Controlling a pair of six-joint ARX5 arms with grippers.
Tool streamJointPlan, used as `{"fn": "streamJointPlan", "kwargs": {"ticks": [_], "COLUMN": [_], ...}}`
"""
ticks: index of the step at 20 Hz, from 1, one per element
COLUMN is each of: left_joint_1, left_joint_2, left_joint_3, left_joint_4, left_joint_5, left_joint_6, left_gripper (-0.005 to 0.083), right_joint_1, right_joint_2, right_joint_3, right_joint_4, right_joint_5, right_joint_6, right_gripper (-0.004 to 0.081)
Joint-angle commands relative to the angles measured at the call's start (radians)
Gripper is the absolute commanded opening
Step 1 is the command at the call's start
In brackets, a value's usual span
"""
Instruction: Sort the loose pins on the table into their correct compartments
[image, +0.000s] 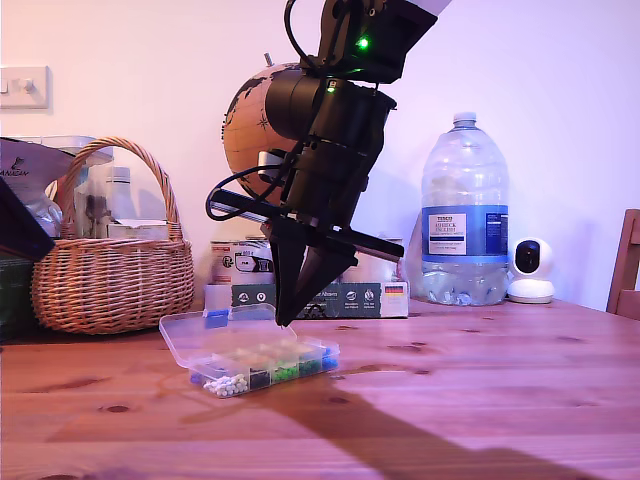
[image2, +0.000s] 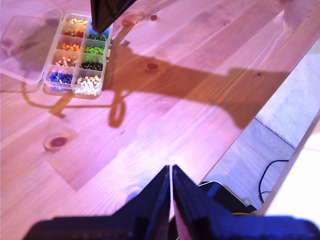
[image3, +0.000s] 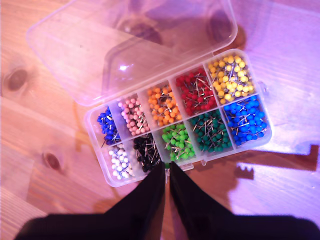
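The clear organiser box lies open on the table, its lid folded back. Its compartments hold pins sorted by colour: yellow, red, orange, pink and dark blue in one row, blue, dark green, light green, black and white in the other. My second gripper hangs shut just over the box's rim by the black and light green cells, and no pin shows between its fingers. It also shows as the second gripper and again as the second gripper. My first gripper is shut, high above bare wood far from the box. No loose pins are in view.
At the back stand a wicker basket, a globe, printed cartons, a big water bottle and a small white camera. A chair back shows at the exterior view's right. The table edge drops to the floor.
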Motion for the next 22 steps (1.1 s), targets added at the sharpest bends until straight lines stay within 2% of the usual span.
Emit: {"fn": "streamJointPlan", "kwargs": {"ticks": [1,22], "left_joint_1": [-0.002,-0.002], "left_joint_2": [0.005,0.005], "left_joint_3": [-0.011,-0.011], "left_joint_4": [0.004,0.0], "left_joint_5": [0.0,0.0], "left_joint_6": [-0.005,-0.005], "left_gripper": [-0.0023,-0.0023], "right_joint_1": [0.005,0.003], "right_joint_2": [0.024,0.058], "right_joint_3": [0.007,0.007], "right_joint_4": [0.01,0.033], "right_joint_5": [-0.006,-0.016], "right_joint_6": [-0.006,-0.024], "right_gripper": [-0.0011,-0.0006]}}
